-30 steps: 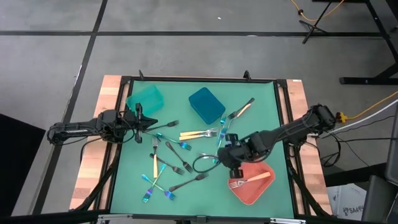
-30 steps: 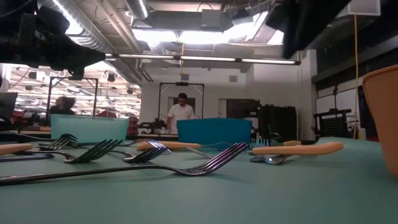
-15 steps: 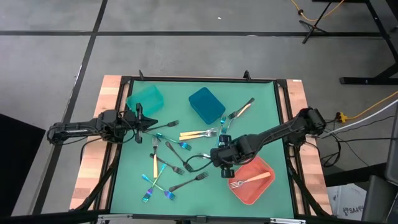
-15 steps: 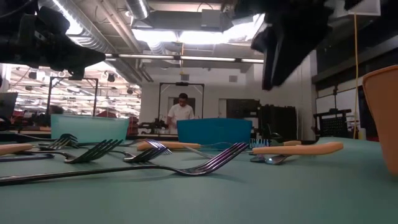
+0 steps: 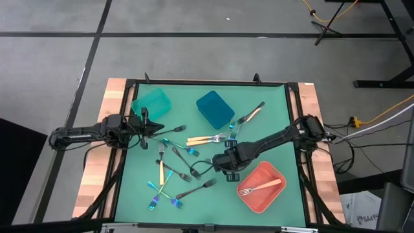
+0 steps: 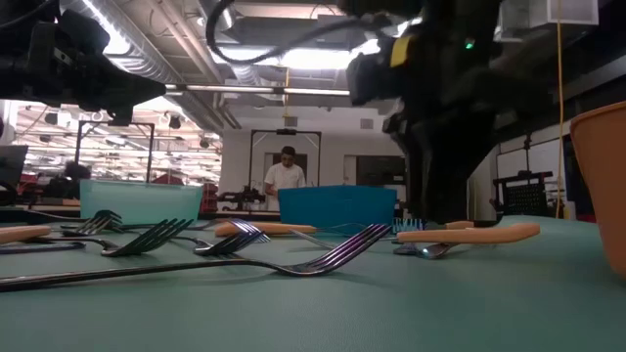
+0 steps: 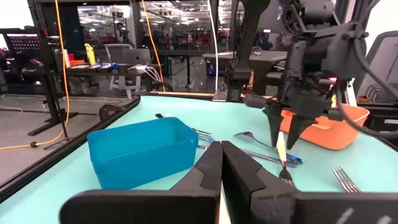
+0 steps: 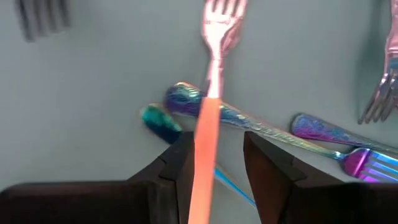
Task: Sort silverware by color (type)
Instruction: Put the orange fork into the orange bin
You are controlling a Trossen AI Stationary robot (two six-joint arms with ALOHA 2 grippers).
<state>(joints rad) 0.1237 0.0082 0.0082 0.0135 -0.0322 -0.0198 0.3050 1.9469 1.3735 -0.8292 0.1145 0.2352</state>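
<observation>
Centrally, right gripper [image 5: 228, 157] hangs low over the green mat [image 5: 272, 103], fingers [image 8: 268, 163] parted astride a gold-handled fork [image 8: 208, 118], not gripping it; other forks [image 5: 169, 173] scattered around; left gripper [image 5: 157, 127] closed, empty, beside teal bin [image 5: 151, 103].

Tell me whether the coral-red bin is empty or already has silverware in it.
Not empty. In the high view the coral-red bin holds one gold-handled fork, lying flat inside it.
</observation>
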